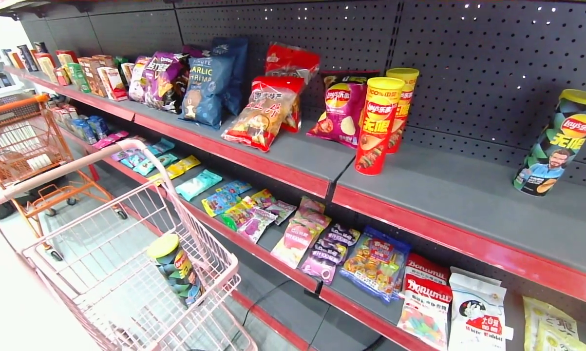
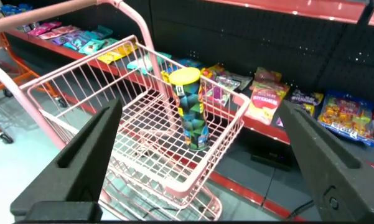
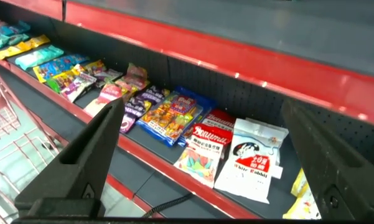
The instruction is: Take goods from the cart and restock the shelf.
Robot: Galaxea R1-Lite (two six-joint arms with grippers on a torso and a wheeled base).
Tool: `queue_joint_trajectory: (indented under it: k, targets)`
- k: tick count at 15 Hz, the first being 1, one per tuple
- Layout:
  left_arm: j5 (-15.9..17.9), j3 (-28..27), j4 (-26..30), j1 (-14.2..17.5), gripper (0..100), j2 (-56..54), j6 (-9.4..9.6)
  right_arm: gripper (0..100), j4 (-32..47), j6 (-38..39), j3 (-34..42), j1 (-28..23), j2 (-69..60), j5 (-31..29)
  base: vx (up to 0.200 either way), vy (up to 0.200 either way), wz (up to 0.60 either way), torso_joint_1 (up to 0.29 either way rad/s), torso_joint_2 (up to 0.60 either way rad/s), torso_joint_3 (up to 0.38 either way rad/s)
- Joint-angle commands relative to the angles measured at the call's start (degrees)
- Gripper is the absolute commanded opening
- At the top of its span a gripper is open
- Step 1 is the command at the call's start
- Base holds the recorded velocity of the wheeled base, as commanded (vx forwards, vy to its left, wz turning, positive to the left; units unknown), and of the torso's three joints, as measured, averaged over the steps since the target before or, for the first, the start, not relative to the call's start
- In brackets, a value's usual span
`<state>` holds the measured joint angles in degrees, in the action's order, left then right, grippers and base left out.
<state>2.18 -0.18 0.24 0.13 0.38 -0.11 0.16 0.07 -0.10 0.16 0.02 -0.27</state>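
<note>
1. You see the shelf [image 1: 444, 195] running across the head view: grey boards with red front edges, and a dark pegboard wall [image 1: 492, 58] behind them.
2. The pink cart [image 1: 103, 292] stands on the robot's left, just beside the shelf. The picture's edge cuts off its lower part.
3. An orange cart [image 1: 20, 136] stands farther off behind it, on a pale floor [image 1: 10, 292].
4. Snack bags [image 1: 261, 114] in blue, purple and red stand leaning on the upper board. Flat sweets packets [image 1: 293, 241] lie in rows on the lower board. The boxes at the far end are too small for you to read their print.
5. The canister [image 2: 190, 112] stands upright inside the pink cart, near the corner closest to the shelf. It has a yellow-green lid and a dark label with a green and blue pattern. In the head view the wires partly cover it.
6. A matching canister [image 1: 556, 141] stands upright at the far right of the upper board, well apart from two red and yellow canisters [image 1: 378, 124].
7. Your left gripper [image 2: 199, 109] points toward the pink cart, fingers spread wide, nothing between them.
8. Your right gripper [image 3: 200, 104] faces the lower board, fingers also wide and holding nothing.
9. A thin black cable [image 1: 273, 302] lies under the shelf.
</note>
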Motion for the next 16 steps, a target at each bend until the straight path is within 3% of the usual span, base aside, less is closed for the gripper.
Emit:
queue_joint_trajectory:
  k: [1,7,9,10,11,12,13,14,15,16]
  targets:
    - [0.0,0.0,0.0,0.0,100,0.1,-0.07,100,0.0,0.0,0.0,0.0,0.0,0.0,0.000,0.000,0.00,-0.163,0.41,0.246]
    - [0.0,0.0,0.0,0.0,100,0.1,0.02,100,0.0,0.0,0.0,0.0,0.0,0.1,0.000,0.000,0.00,-0.195,0.52,0.312]
    - [0.3,0.0,-0.1,0.0,100,0.1,0.90,100,0.0,0.0,0.0,0.0,0.0,0.0,0.000,0.000,0.00,-0.083,0.23,0.144]
    - [1.5,-3.2,-0.4,-0.2,100,1.5,2.31,100,0.0,-0.1,0.0,0.0,0.0,0.1,0.000,0.000,0.00,-0.036,0.08,0.061]
    - [1.2,-8.7,-0.2,-0.6,100,6.2,2.04,100,0.0,0.0,0.0,0.0,0.0,0.1,0.000,0.000,0.00,-0.017,0.05,0.036]
    - [0.8,-21.1,-0.4,-0.7,100,20.7,-4.90,100,0.0,-0.1,0.0,0.0,0.0,0.1,0.000,0.000,0.00,0.000,0.00,0.000]
    - [-2.8,-26.8,-0.4,0.6,100,28.3,-6.31,100,0.0,-0.1,0.0,0.0,0.0,0.1,0.000,0.000,0.00,0.000,0.00,0.000]
    - [-8.9,-28.6,-1.0,3.6,100,35.0,-6.48,100,0.0,-0.1,0.0,0.0,0.0,0.1,0.000,0.000,0.00,0.000,0.00,0.000]
    - [-10.3,-27.2,-3.9,6.5,100,40.7,-7.71,100,0.0,-0.1,0.0,0.0,0.0,0.1,0.000,0.000,0.00,0.000,0.00,0.000]
    - [-9.6,-22.7,-8.5,8.6,100,46.1,-8.68,100,0.0,-0.1,0.0,0.0,0.0,0.1,0.000,0.000,0.00,0.000,0.00,0.000]
